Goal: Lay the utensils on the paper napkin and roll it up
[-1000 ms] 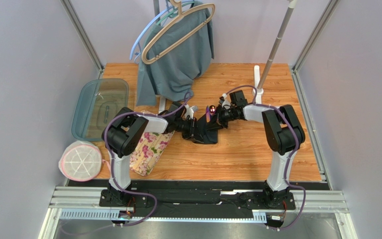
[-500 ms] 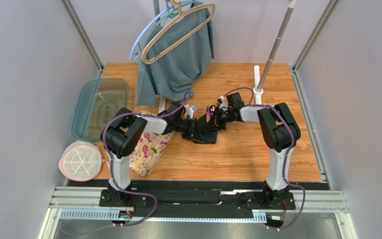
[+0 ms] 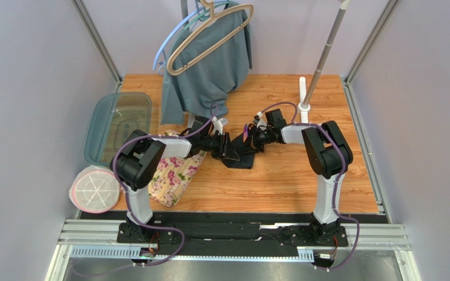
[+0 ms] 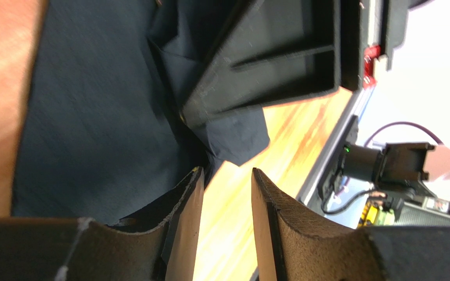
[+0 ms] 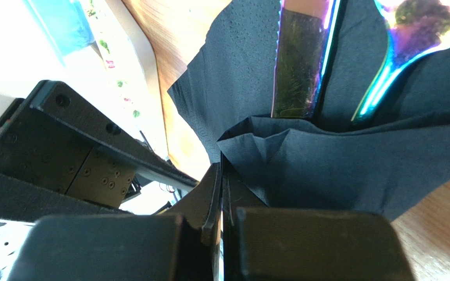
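The black paper napkin lies crumpled on the wooden table between both grippers. In the right wrist view its folded edge covers the handles of an iridescent knife and spoon. My right gripper is shut on that napkin fold. My left gripper is open by a narrow gap with bare wood showing through it. One of its fingers rests at the napkin's edge. The two grippers nearly touch.
The floral mat lies left of the napkin under the left arm. A grey-teal garment hangs on hangers at the back. A clear lidded tub and a round white container are at the left, and a white pole stand is behind the right arm.
The left gripper has shifted slightly toward the back of the table. The left arm's elbow swung left. The right gripper stays clamped on the napkin.
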